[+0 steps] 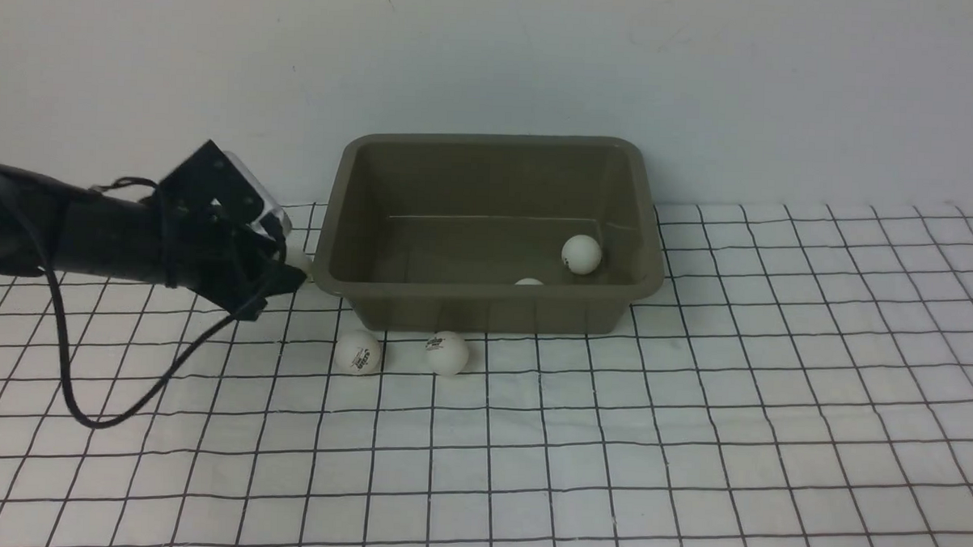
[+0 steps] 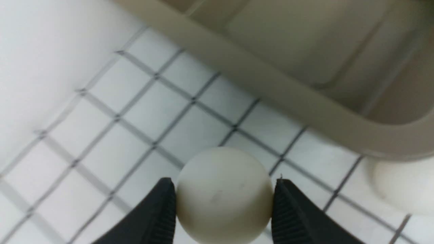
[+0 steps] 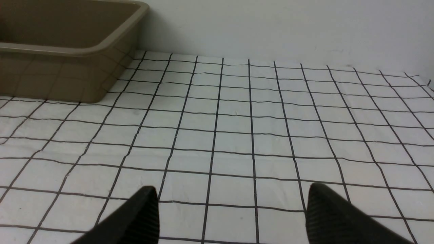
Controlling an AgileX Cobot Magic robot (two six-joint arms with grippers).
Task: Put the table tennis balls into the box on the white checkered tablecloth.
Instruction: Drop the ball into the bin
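The olive-grey box (image 1: pixel 339 220) stands at the back of the white checkered tablecloth (image 1: pixel 692 410). Two table tennis balls lie inside it, one (image 1: pixel 581 254) in plain sight and one (image 1: pixel 528 282) half hidden by the front wall. Two more balls (image 1: pixel 359 352) (image 1: pixel 446 352) rest on the cloth before the box. My left gripper (image 1: pixel 291 268) hangs just left of the box's left rim, shut on another white ball (image 2: pixel 223 200) between its black fingers (image 2: pixel 159 210). In the right wrist view my right gripper (image 3: pixel 232 210) stands open over bare cloth.
A pale wall (image 1: pixel 494 55) rises directly behind the box. A black cable (image 1: pixel 85 405) loops down from the left arm onto the cloth. In the left wrist view the box rim (image 2: pixel 271 98) runs close by, with a blurred ball (image 2: pixel 403 186) under its corner.
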